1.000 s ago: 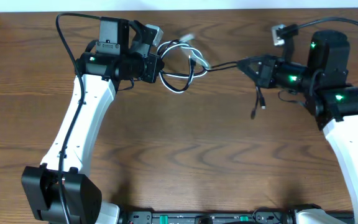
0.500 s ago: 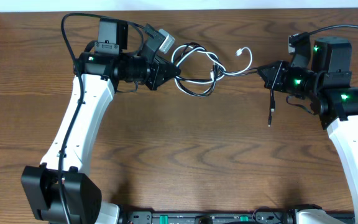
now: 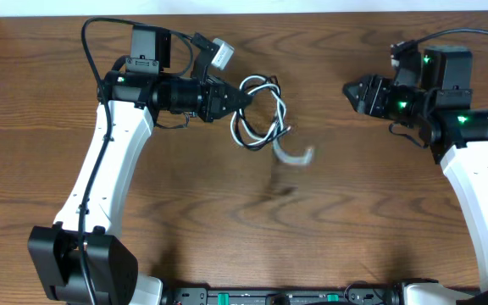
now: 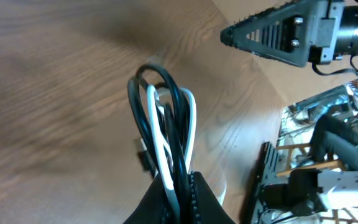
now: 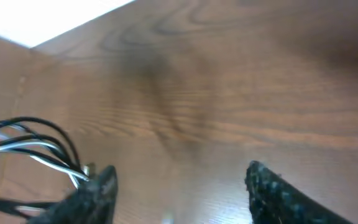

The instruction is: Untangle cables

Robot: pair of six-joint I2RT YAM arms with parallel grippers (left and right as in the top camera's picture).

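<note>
Left tool (image 3: 245, 99) clamps the cables (image 4: 157, 134) (looped beyond its tip); right tool (image 3: 351, 90) spread, empty

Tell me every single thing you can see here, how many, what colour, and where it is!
black cable: one, black, looped in a bundle with the white one, held over the table's far middle
white cable: one, white, in the same bundle; its loose end below looks blurred
table: one, brown wood, under everything
arms: two, white with black joints, left arm and right arm at the table's sides
left hand: one, black, shut on both cables
right hand: one, black, open and holding nothing, off to the right of the bundle
</note>
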